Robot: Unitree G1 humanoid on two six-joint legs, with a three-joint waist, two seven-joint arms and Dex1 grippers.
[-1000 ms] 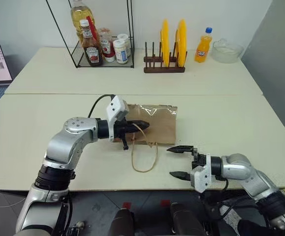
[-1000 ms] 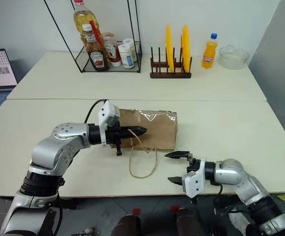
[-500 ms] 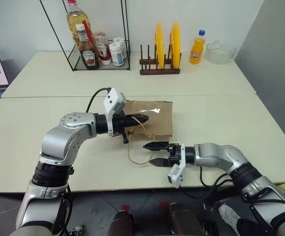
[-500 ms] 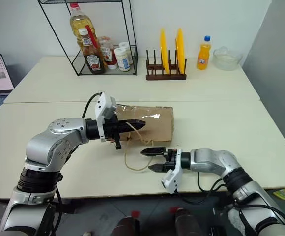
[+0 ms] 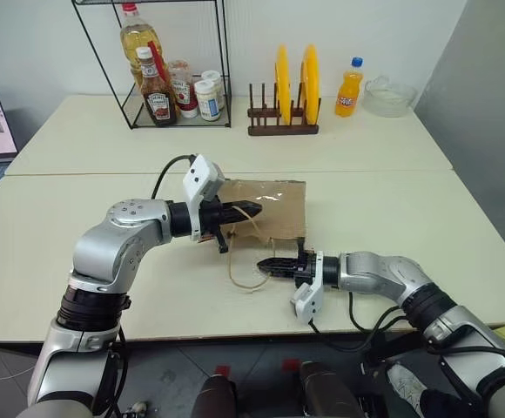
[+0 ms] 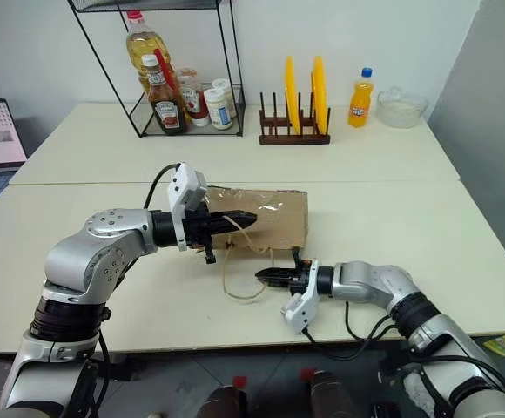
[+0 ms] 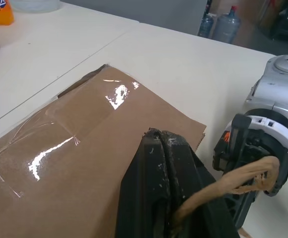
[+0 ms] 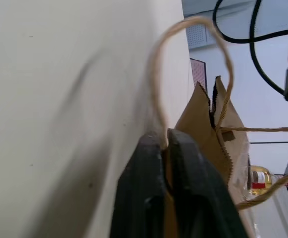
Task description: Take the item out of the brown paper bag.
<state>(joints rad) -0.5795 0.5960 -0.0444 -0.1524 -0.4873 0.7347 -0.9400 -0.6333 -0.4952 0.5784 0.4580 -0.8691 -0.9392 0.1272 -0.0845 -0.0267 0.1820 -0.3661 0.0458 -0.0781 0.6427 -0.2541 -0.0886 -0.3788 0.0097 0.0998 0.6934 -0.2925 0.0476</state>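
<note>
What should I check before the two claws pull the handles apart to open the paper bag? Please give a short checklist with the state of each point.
1. Left claw shut on one string handle: ok.
2. Right claw shut on the other string handle: ok; the string runs between its fingers.
3. Paper bag lying flat on the table: ok.
4. Bag mouth open enough to reach in: not ok; only a thin gap shows at the toothed edge.
5. Cola bottle inside the bag: cannot tell; the paper hides what is inside.
6. Table beside the bag free of other things: ok.
</note>
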